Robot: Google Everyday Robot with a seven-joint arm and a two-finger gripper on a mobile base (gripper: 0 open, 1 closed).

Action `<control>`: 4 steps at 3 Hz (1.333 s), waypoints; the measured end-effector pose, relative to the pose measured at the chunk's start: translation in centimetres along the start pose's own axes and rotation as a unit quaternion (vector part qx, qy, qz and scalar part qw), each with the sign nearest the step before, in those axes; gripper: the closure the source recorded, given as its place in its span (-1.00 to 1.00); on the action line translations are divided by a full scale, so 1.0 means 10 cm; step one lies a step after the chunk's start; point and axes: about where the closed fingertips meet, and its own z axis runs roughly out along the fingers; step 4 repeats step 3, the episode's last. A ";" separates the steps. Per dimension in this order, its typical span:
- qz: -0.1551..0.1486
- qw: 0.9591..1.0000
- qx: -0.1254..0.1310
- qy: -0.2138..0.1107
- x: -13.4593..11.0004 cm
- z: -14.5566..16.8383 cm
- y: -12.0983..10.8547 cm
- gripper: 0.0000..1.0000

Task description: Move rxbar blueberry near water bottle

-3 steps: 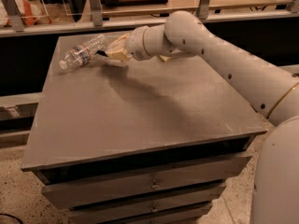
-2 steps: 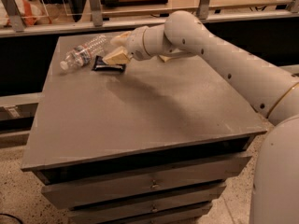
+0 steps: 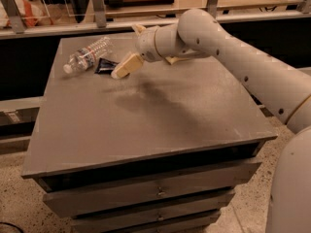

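Observation:
The rxbar blueberry [image 3: 104, 65], a flat dark bar, lies on the grey table [image 3: 146, 130] at the back left. Its left end is right beside the water bottle [image 3: 88, 55], a clear bottle on its side with the white cap pointing left. My gripper [image 3: 127, 51] hovers just right of the bar with its jaws spread wide. One pale finger [image 3: 125, 66] points down-left next to the bar's right end, and the other [image 3: 138, 28] sticks up behind. The gripper holds nothing.
My white arm [image 3: 233, 57] reaches in from the right across the back of the table. A pale yellowish object [image 3: 171, 60] peeks out under the wrist. A railing and a shelf stand behind the table. Drawers are below its front edge.
The gripper has let go of the bar, opened and drawn back a little to the right. The bar now lies free on the table beside the bottle.

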 end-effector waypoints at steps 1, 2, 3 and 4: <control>0.011 1.000 0.008 0.000 0.05 -0.27 -0.03 -1.00; 0.025 0.999 0.025 0.003 0.11 -0.66 -0.07 -1.00; 0.025 0.999 0.025 0.003 0.11 -0.66 -0.07 -1.00; 0.025 0.999 0.025 0.003 0.11 -0.66 -0.07 -1.00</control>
